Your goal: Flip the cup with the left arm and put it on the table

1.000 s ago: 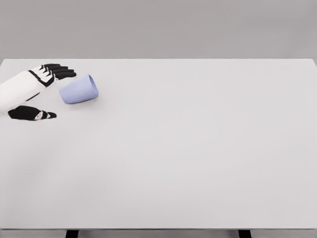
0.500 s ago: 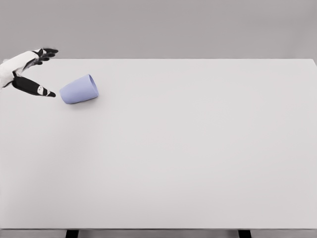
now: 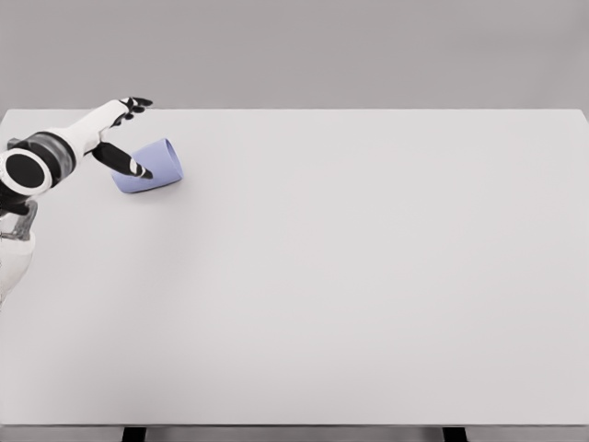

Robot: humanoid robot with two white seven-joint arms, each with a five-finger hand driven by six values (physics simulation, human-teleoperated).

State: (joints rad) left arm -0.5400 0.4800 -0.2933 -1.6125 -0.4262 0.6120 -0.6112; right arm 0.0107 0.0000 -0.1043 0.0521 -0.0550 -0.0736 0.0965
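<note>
Lying on its side, cup [image 3: 152,166] sits under left hand [image 3: 120,129].

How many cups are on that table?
1. The lavender cup lies on its side near the table's far left corner, with the left hand open around it, thumb in front. Nothing on the table could hide another.

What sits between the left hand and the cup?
Nothing. In the head view the left hand is spread open around the cup, which lies on its side on the table; the thumb crosses in front of it. Contact can't be told.
</note>
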